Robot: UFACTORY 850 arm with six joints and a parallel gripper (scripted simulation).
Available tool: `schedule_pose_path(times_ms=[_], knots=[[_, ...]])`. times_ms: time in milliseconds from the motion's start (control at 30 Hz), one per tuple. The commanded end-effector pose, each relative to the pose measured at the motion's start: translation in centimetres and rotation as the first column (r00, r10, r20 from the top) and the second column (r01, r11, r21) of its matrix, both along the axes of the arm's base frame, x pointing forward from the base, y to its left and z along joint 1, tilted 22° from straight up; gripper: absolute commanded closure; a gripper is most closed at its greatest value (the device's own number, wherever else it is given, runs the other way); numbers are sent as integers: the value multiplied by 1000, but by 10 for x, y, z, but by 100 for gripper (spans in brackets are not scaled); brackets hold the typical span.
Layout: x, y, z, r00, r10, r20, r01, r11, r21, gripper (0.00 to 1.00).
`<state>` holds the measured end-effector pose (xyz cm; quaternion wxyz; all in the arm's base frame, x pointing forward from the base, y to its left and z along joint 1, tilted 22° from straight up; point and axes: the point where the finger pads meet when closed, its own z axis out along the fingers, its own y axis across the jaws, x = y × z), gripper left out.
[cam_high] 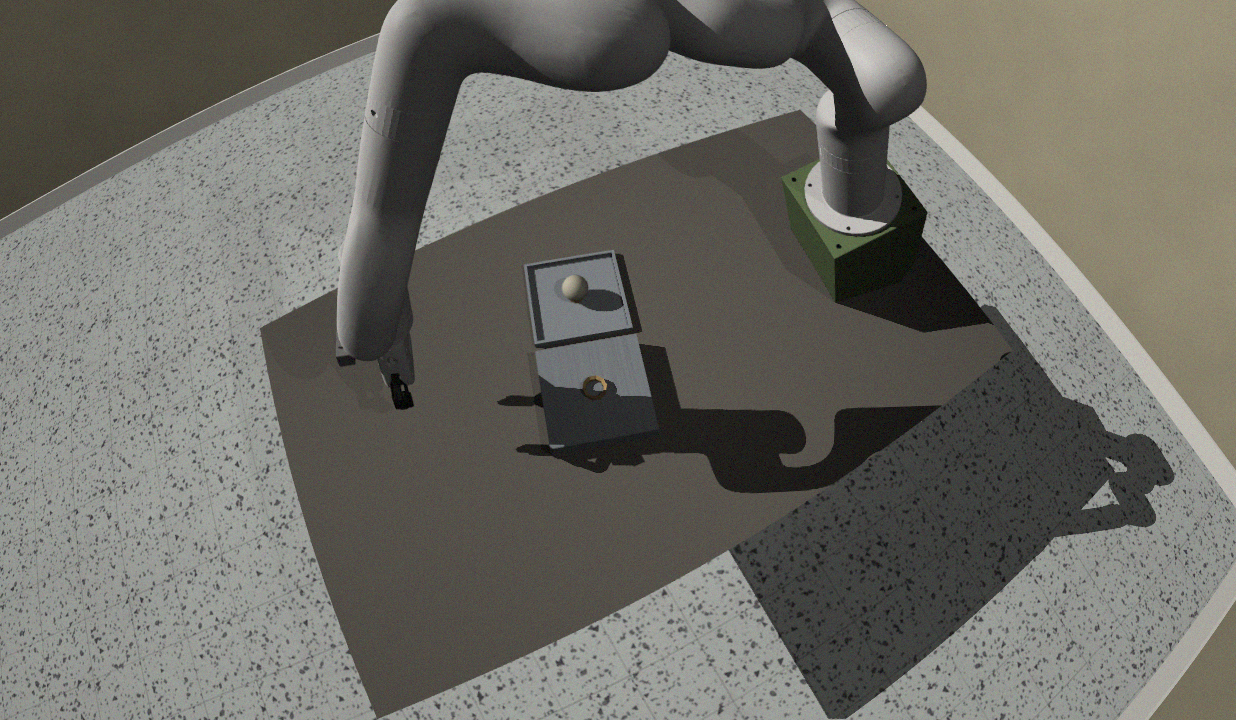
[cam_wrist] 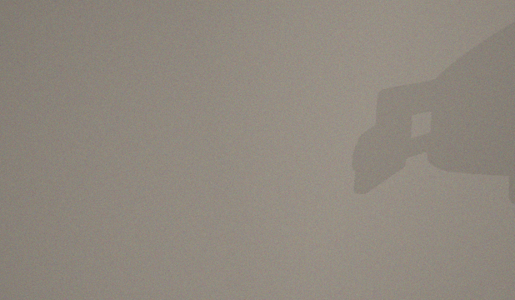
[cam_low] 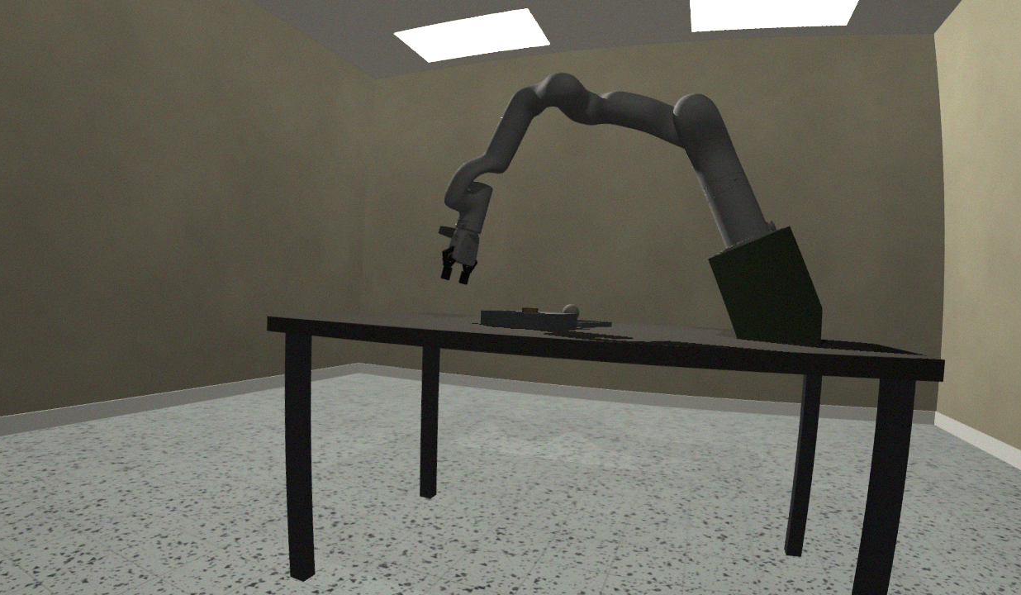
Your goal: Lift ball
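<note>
Item 1. Ball [cam_high: 574, 287]: small, pale, smooth sphere. Lies loose in the rimmed tray [cam_high: 534, 304], toward its far half, touching no wall. It does not sit on the ring. Judged light and rigid, not fragile, but slippery and quick to roll; a curved surface gives little purchase. Best taken across its widest girth, from straight above, with the pinch centred so it cannot squirt out.

Item 2. Ring [cam_high: 594, 386]: small, tan, on the flat block [cam_high: 622, 420] that adjoins the tray on its near side. Nothing rests on it.

Item 3. Gripper [cam_low: 456, 273]: jaws spread fully, nothing between them. Points down, well above the counter [cam_low: 499, 341], well apart from tray and block, off to their side. The wrist view shows only bare counter surface and the gripper's shadow.

Item 4. Base [cam_high: 873, 259]: green box at the far corner of the counter, well apart from the tray.

Clearances. The tray's low rim surrounds the ball on all sides; open room stands between ball and each wall, widest toward the block. Jaws coming down should fit inside the rim if aligned with the tray's longer run, though this is a judgement. Above tray and block nothing obstructs a straight lift. The gripper stands near the counter's edge in the exterior view; travel toward the tray is unobstructed.
</note>
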<state>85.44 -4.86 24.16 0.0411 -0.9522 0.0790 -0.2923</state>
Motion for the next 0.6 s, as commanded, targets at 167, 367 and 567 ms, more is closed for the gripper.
schedule_pose_path(times_ms=[167,367,567], knots=[[-102,-6,-12,933,223,-284,-263,958,-113,0],[-183,-39,-48,790,472,-390,-581,780,-232,0],[-247,-63,-81,632,625,-457,-771,563,-296,0]])
